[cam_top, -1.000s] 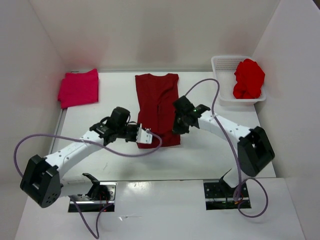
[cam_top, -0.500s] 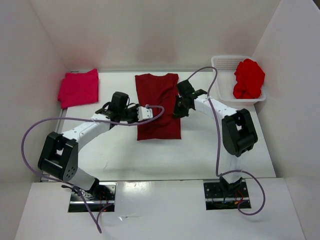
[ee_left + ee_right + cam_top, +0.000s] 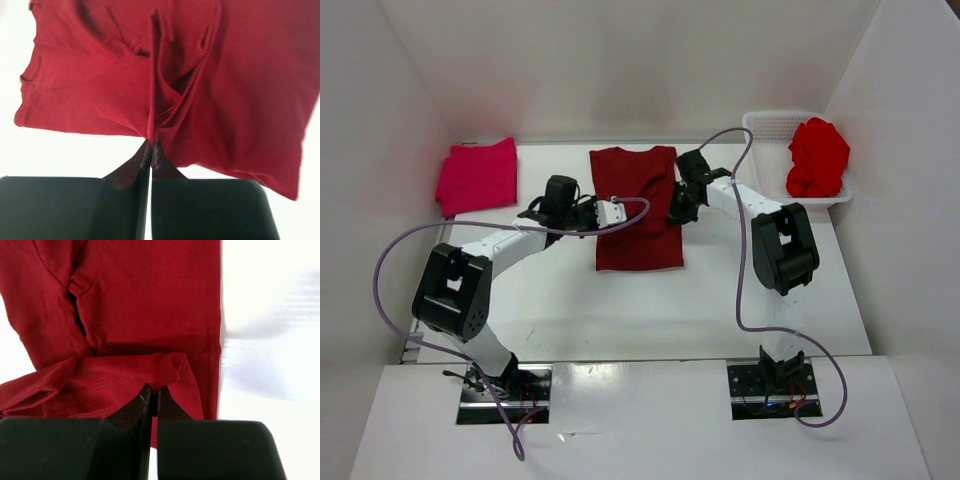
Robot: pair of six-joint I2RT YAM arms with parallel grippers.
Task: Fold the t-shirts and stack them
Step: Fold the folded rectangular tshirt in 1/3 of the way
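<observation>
- I am clenching my left tool (image 3: 151, 146) on a pinched ridge of the maroon t-shirt (image 3: 638, 240) at its left side. My right tool (image 3: 154, 390) is likewise shut, gripping a bunched fold of hem at the shirt's right side.
- The maroon t-shirt is lying mid-desk, toward the far wall, between my two arms. The gripped cloth is rising over the flat part beneath it, and I am judging this fold as only partly made.
- The pink t-shirt (image 3: 477, 176) is sitting as a flat, squarish packet at the far left corner, well apart from the maroon one. To my eye it is looking folded already.
- The bright red t-shirt (image 3: 818, 157) is slumping in a crumpled heap in the white basket (image 3: 765, 125) at the far right, not yet folded.
- Nothing is being stacked yet. By my reckoning one shirt is done, one is in hand and one is waiting, with the pile to follow.
- The desk (image 3: 720, 300) is showing white and smooth, turning glossy near my bases. Plain white walls (image 3: 620, 70) are closing it in on three sides, and purple cables (image 3: 390, 270) are looping off both arms.
</observation>
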